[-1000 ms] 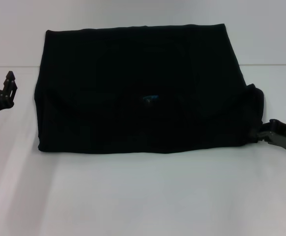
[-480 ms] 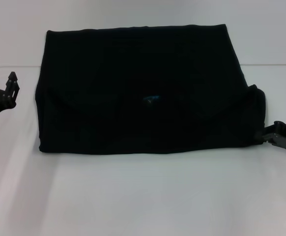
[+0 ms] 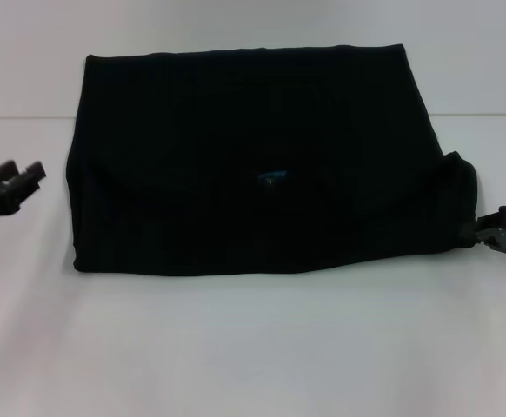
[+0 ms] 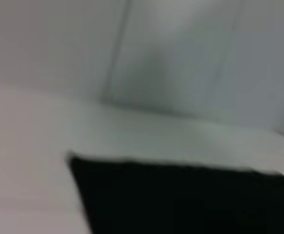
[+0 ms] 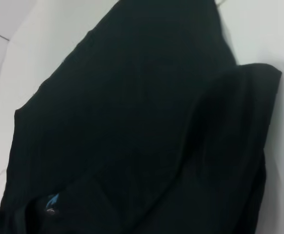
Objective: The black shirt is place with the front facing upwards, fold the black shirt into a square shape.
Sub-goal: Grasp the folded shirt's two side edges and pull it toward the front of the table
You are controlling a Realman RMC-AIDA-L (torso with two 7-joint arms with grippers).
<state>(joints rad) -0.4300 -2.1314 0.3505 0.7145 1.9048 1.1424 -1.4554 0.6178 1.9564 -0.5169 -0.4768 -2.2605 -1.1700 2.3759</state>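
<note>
The black shirt (image 3: 253, 156) lies folded into a wide rectangle in the middle of the white table, its small blue neck label (image 3: 270, 176) showing near the centre. A folded flap bulges out at its right edge. My left gripper (image 3: 23, 170) hovers open to the left of the shirt, clear of the cloth. Nearly shut, my right gripper (image 3: 489, 224) pinches the shirt's right edge, its tip at the bulging flap. The right wrist view looks along the black shirt (image 5: 132, 126) and its label (image 5: 50, 200). A corner of the black shirt (image 4: 181, 200) shows at the bottom of the left wrist view.
The white table (image 3: 253, 347) stretches bare in front of the shirt and on both sides. A seam line in the surface (image 3: 18, 118) runs across behind the grippers.
My left gripper has dropped lower and tilted, still left of the shirt. My right gripper has closed on the edge of the flap.
</note>
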